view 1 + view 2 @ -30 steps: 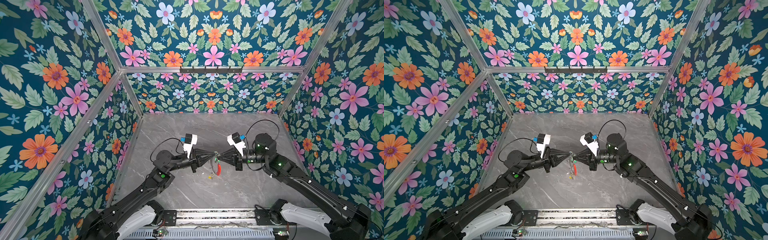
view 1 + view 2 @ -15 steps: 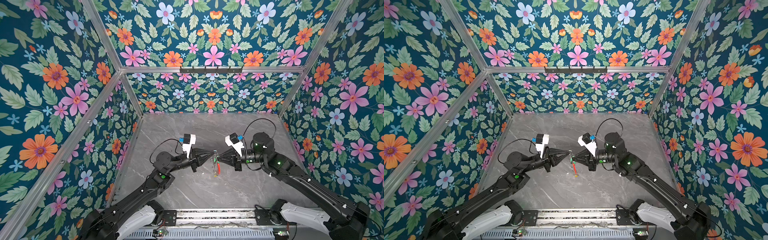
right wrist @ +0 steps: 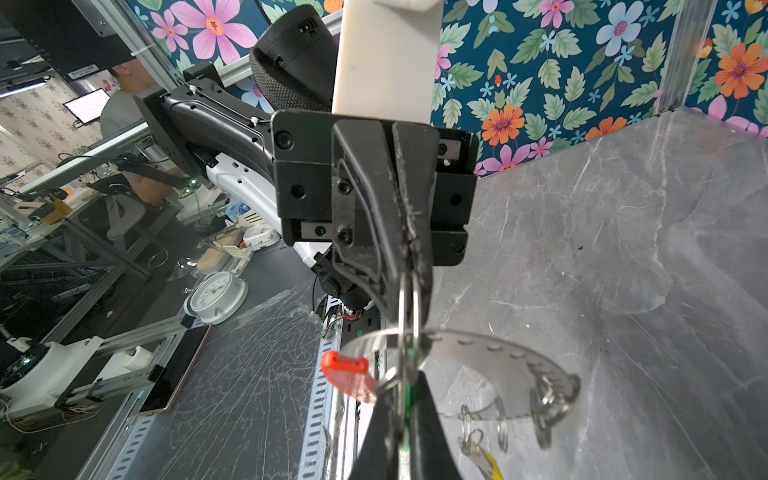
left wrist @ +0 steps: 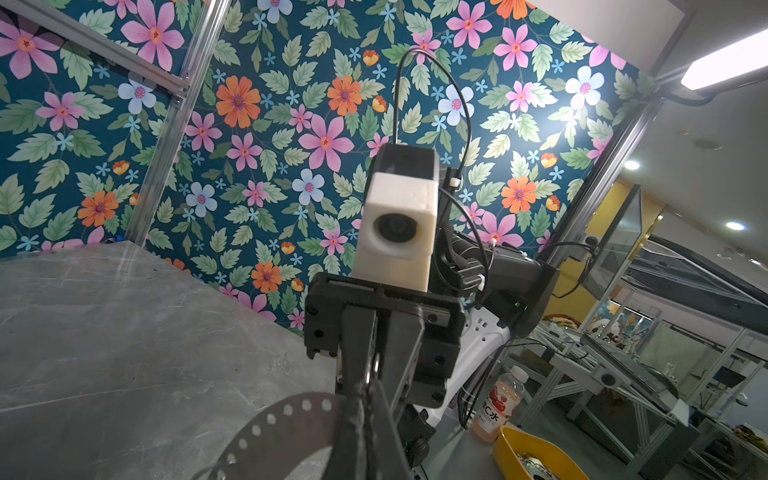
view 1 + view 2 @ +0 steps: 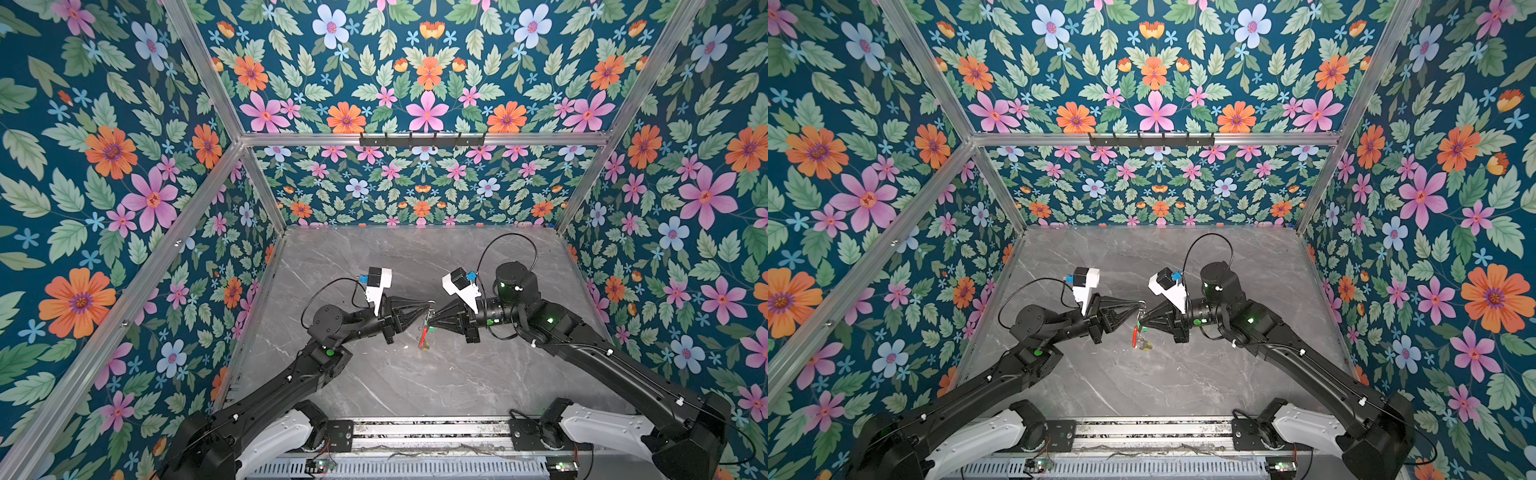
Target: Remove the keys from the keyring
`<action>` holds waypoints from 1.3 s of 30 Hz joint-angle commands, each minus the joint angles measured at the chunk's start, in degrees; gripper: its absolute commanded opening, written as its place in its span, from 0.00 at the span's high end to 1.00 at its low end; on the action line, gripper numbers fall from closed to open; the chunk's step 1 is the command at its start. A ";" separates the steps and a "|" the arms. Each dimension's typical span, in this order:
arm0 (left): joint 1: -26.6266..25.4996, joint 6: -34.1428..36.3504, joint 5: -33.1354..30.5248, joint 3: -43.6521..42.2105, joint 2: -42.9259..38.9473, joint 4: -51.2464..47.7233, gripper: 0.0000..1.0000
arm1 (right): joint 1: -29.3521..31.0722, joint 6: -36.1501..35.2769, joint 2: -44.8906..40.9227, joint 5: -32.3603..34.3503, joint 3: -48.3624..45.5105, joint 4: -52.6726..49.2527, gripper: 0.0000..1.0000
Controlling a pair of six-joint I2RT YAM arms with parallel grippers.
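"While both arms meet tip to tip, where is the keyring?"

"Hanging between their tips, over the table. The left gripper pinches a split ring; the right gripper clamps the green tag opposite, so any pull likely runs along their shared line."

The left gripper pinches a silver ring; the right gripper pinches a green tag by the keyring.
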 commanded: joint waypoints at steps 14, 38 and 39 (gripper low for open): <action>-0.03 2.67 -0.96 0.68 -1.08 0.17 1.00 | 0.12 -2.52 -7.66 10.55 -0.20 -5.95 0.56; 0.00 3.16 -5.63 -1.71 -1.01 3.91 1.00 | -4.48 14.25 1.61 -2.91 5.35 7.77 0.63; 0.04 3.07 -5.83 -1.84 -1.01 4.10 1.00 | -4.51 14.27 1.68 -2.86 5.12 7.89 0.65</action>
